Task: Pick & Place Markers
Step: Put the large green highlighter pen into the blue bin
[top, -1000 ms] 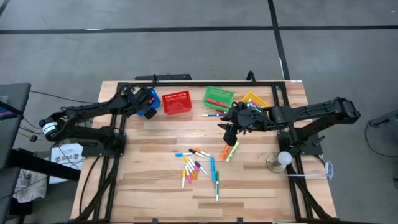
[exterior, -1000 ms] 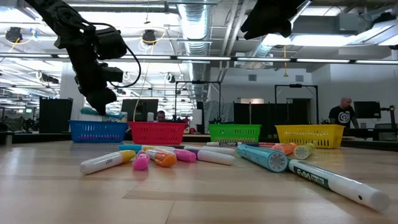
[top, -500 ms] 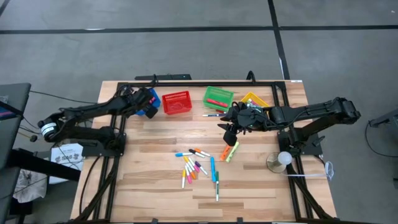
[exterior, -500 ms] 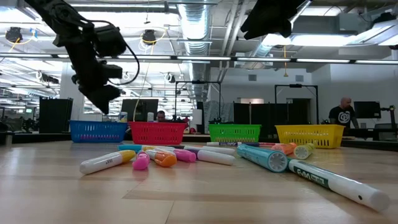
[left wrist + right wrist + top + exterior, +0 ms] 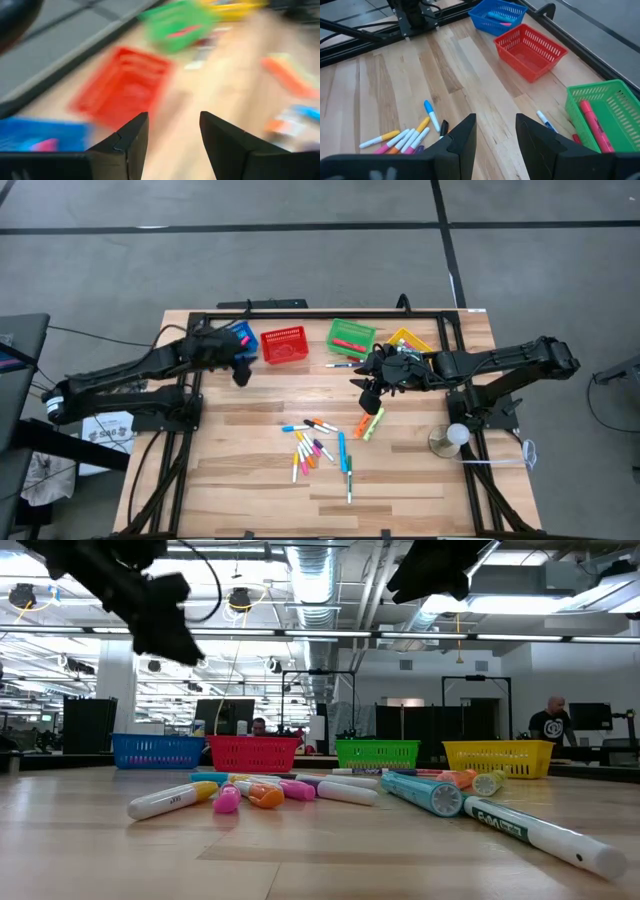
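Left hand (image 5: 241, 375) shifted; multicoloured markers (image 5: 318, 450)

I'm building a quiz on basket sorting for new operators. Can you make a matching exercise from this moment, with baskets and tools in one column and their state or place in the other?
Column one:
1. red basket
2. green basket
3. left tool
4. right tool

Column two:
A. open and empty, close to the blue basket
B. nothing inside it
C. open and empty, near the loose markers at mid-table
D. a pink marker lies inside it

Pairs: 1-B, 2-D, 3-A, 4-C
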